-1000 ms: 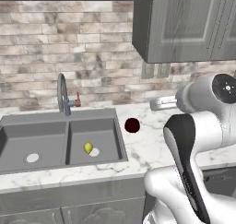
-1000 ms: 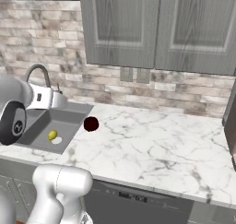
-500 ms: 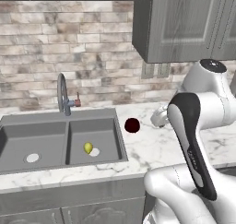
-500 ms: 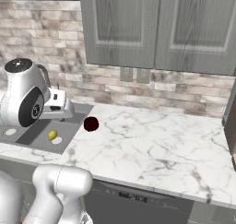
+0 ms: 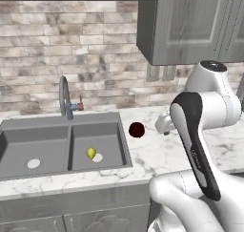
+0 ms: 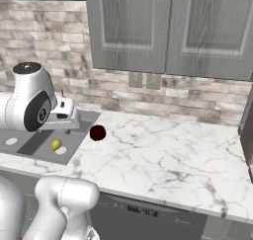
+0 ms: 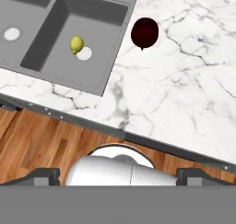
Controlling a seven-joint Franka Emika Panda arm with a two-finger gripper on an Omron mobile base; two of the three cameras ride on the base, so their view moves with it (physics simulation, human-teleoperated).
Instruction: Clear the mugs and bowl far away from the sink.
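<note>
Wooden floor point(image 7: 41, 140) nearest, below fingers point(image 7: 120, 174), which stand spread wide, holding nothing. Beyond them, white marble counter point(image 7: 184, 103). Dark maroon round object point(image 7: 144, 32) farther ahead on counter, just beside sink point(image 7: 69, 29) rim. Yellow lemon point(image 7: 76, 44) in sink basin nearest round object. Curved faucet point(image 5: 64, 98) behind sink.

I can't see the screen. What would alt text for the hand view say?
Looking down from the robot's hand: a dark maroon round object sits on a white marble counter just beside a grey double-basin sink. A small yellow-green fruit lies in the nearer basin by its drain, and wooden floor shows below the counter edge. The two dark fingers stand wide apart, holding nothing.
</note>
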